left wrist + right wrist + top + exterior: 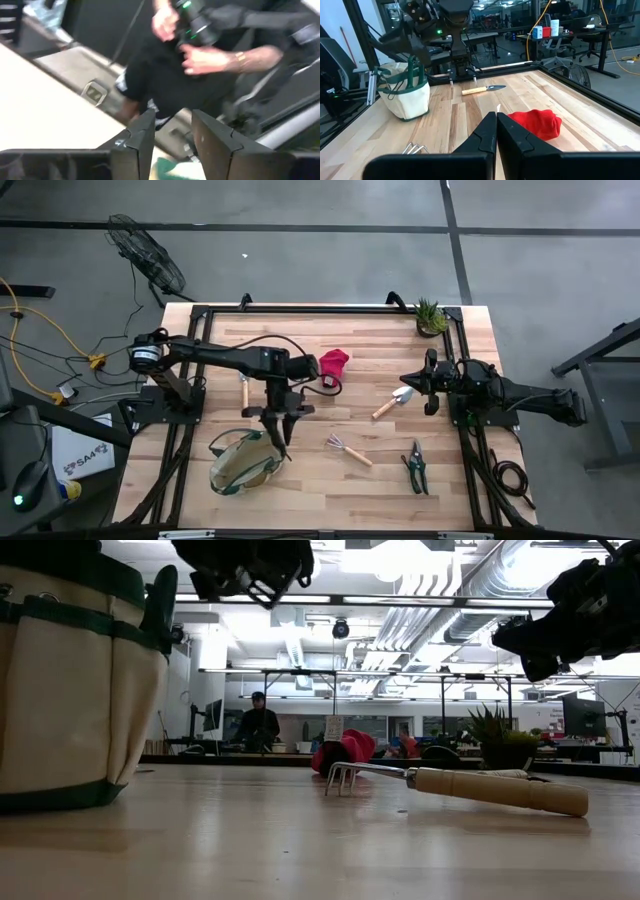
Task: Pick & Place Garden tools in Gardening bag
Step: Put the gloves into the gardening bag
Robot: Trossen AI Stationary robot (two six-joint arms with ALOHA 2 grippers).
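high view: left gripper (283,442), jaws parted and empty, hangs over the gardening bag (243,463); claw rake (349,449) lies just right of it.

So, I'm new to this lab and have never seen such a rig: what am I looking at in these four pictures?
It is a robot with two dark arms at a wooden table. One picture looks straight down, one looks level across the tabletop, and two come from cameras on the wrists. The left gripper hangs over the gardening bag, fingers parted, holding nothing visible. The right gripper waits shut near a trowel. Also lying out: a claw rake, pruners, a red cloth, another trowel and a potted plant.
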